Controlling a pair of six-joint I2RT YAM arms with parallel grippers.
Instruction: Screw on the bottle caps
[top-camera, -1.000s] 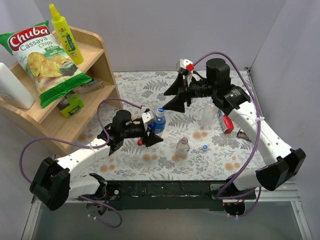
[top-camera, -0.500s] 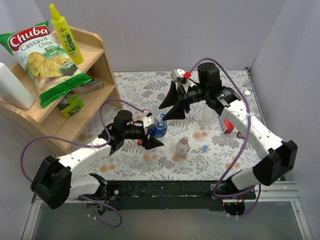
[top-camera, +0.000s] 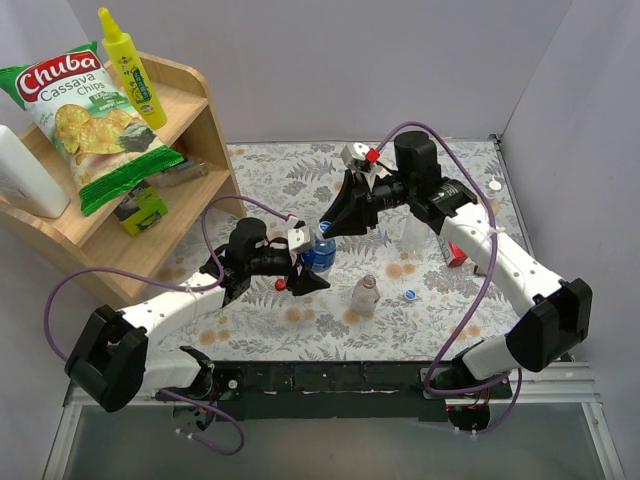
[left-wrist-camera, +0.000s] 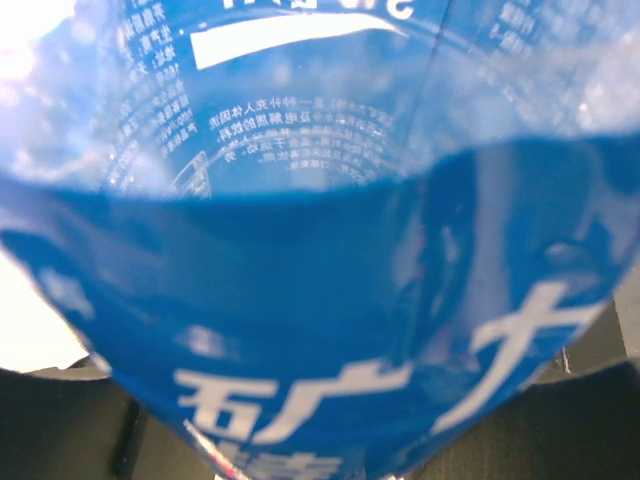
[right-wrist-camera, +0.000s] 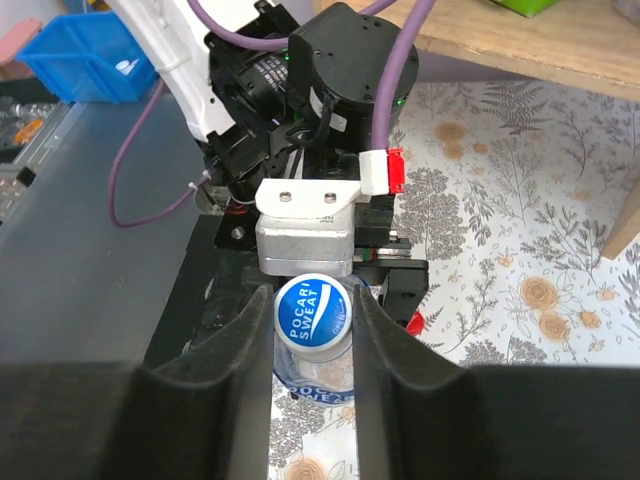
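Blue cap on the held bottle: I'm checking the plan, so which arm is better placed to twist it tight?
Right. The right gripper straddles the blue cap from above, a finger on each side, ready to twist. The left gripper is occupied clamping the bottle by its body.

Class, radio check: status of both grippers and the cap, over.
Left gripper clamped on blue-label bottle. Right gripper straddles its blue cap, grip unconfirmed. Nothing blocking.
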